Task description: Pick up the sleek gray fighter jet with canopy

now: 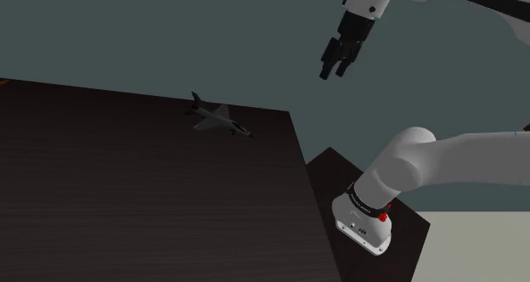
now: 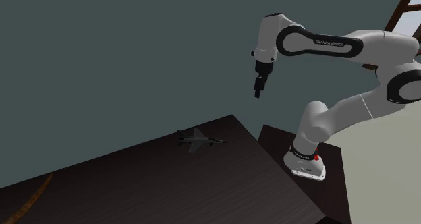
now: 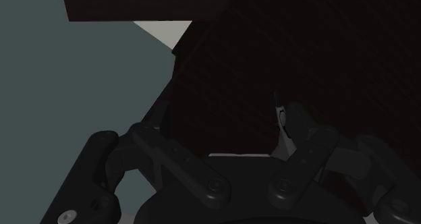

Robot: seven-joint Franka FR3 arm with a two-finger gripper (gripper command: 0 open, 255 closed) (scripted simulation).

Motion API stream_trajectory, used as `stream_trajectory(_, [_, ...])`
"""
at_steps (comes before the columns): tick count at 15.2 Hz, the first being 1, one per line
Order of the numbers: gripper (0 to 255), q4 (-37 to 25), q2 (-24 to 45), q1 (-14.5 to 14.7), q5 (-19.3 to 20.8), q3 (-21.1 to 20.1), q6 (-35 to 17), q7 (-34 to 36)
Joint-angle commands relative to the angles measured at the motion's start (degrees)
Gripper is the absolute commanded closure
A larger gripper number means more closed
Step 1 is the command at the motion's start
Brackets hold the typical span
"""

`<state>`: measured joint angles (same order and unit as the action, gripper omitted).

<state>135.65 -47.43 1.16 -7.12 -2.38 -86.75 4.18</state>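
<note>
The grey fighter jet (image 1: 219, 119) (image 2: 199, 142) stands on its wheels near the far edge of the dark wooden table (image 1: 127, 204) (image 2: 169, 185), close to the corner beside the stand. My black gripper (image 1: 335, 72) (image 2: 258, 94) hangs high in the air above the gap between table and stand, well off to the shoulder view's right of the jet. It points down. The fingers stand slightly apart with nothing between them. In the wrist view the black finger linkages (image 3: 169, 162) spread to both sides over the dark table surface.
The dark stand (image 1: 327, 166) (image 2: 276, 136) carries the arm's white base (image 1: 365, 225) (image 2: 307, 165) just beside the table corner. A grey-green wall rises behind the table. A curved brown thing (image 2: 30, 199) lies on the table's left side; a wooden frame (image 2: 405, 7) shows behind the arm.
</note>
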Motion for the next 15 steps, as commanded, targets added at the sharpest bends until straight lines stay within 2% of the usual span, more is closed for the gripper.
stream_trajectory(1, [0,0.0,0.0,0.0,0.0,0.0,0.0,0.0])
stream_trajectory(8, [0,4.88,6.99,2.2,-1.43,-6.08,-14.93,1.34])
stream_trajectory(15, [0,5.85,17.94,3.38,-0.84,-12.4,-29.71,3.64])
